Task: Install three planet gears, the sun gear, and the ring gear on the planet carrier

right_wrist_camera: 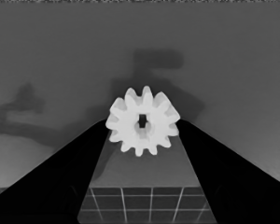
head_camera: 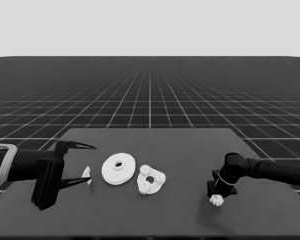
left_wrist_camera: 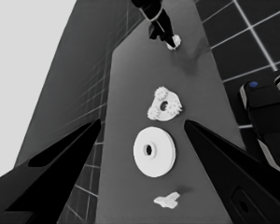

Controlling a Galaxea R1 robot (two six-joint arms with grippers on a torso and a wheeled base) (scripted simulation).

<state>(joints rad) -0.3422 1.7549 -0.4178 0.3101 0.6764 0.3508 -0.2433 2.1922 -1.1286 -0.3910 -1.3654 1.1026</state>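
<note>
Right wrist view: right claw (right_wrist_camera: 142,128) grips white toothed gear (right_wrist_camera: 142,122), centre hole; left claw (left_wrist_camera: 142,128) wide.

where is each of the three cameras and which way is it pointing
Head view: above the near edge, looking across the dark table; both arms enter from the sides.
Left wrist view: on the parked left arm, looking along the table past the open left gripper at the larger round part.
Right wrist view: looks down at the small white toothed gear between the right gripper fingers.
Shared: that gear.
</note>
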